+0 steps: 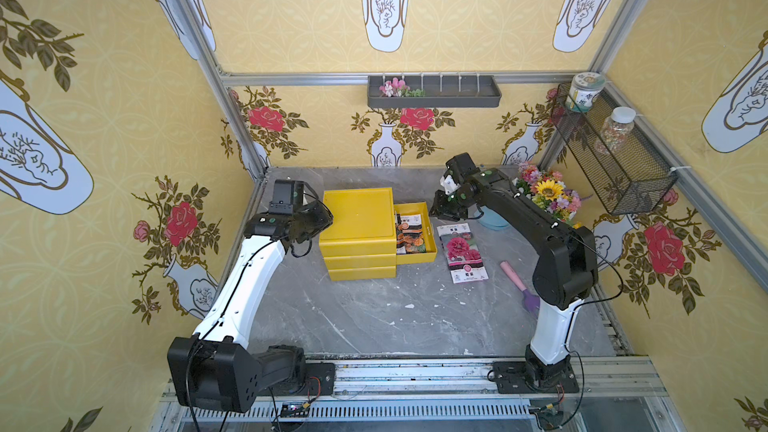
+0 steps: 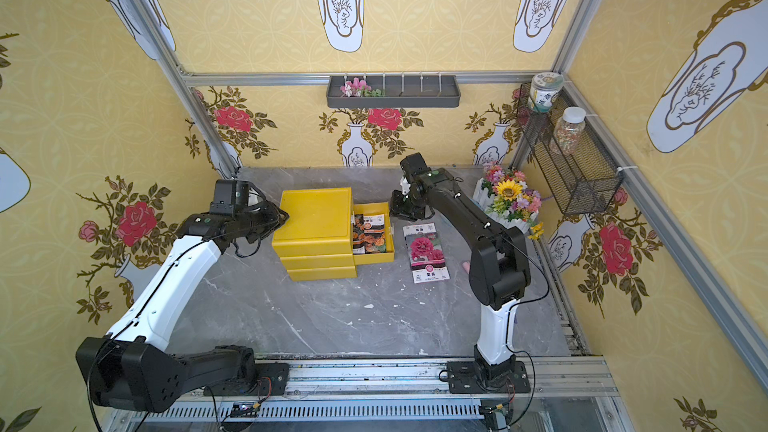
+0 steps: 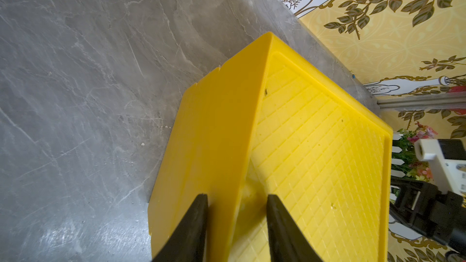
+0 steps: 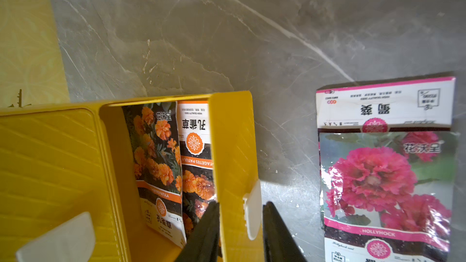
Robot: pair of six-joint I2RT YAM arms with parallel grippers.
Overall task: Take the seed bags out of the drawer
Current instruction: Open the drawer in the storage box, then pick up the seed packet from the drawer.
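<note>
The yellow drawer cabinet (image 1: 357, 218) stands on the grey worktop (image 1: 374, 317), nearer the back edge than the front and a little left of the middle. Its middle drawer (image 1: 433, 238) is pulled out toward the right edge.

Two of the seed bags (image 1: 411, 232) lie inside the drawer, side by side and partly overlapping, both printed with orange flowers. In the right wrist view, the dark marigold bag (image 4: 156, 152) is next to the cabinet body. The white-topped marigold bag (image 4: 195, 144) is against the drawer's front wall. A third, the hollyhock bag (image 1: 463, 251), has red-pink blooms and a white label strip. It lies flat on the worktop just beside the open drawer, between it and the right edge, without touching it.

The right gripper (image 4: 241, 204) sits astride the drawer's front wall with its jaws apart. One jaw is inside the drawer above the white-topped marigold bag, though contact with the bag cannot be told. The other jaw is outside, just beside the white handle (image 4: 252, 210). The hollyhock bag is near that outer jaw, on the side toward the front edge.

The left gripper (image 3: 237, 196) is at the cabinet's left side, its jaws clamped over the cabinet's top edge. One jaw is on the smooth side wall and the other on the ribbed top. It is well apart from every bag, with the cabinet body between.

A pink-handled rake (image 1: 519, 284) lies near the right edge.
</note>
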